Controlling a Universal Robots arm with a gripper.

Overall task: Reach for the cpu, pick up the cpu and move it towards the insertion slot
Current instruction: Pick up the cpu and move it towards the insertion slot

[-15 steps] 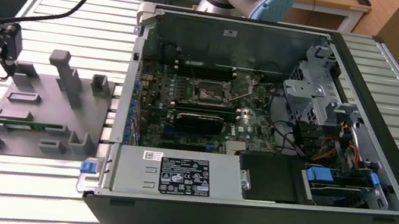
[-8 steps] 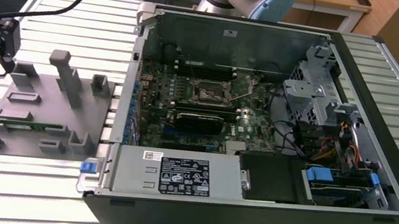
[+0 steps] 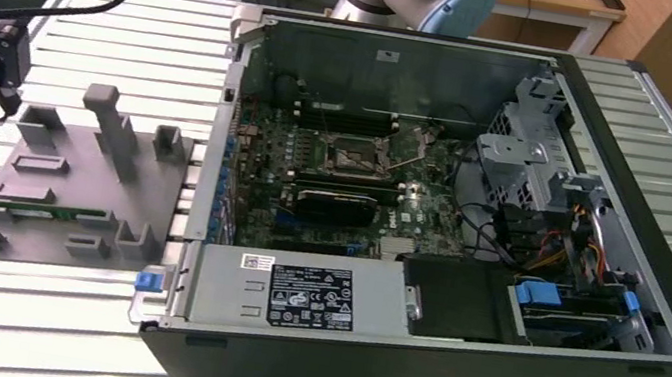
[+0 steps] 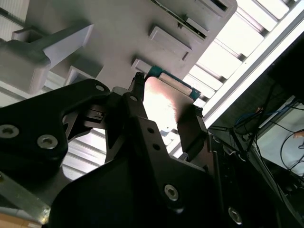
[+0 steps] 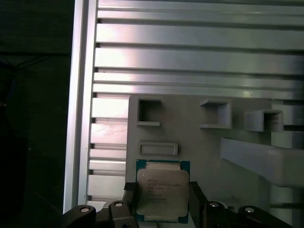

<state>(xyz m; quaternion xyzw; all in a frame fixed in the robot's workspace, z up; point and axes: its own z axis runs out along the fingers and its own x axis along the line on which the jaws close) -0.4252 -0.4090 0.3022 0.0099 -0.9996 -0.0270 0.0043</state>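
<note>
Exterior view high, looking down; both wrist views close over tray (image 5: 199, 142) (image 4: 118, 38).

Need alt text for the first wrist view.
A cpu, silver top up, is gripped at two opposite sides by the dark fingers of the end effector. Behind it is a grey tray with raised blocks, on a slatted metal table.
</note>
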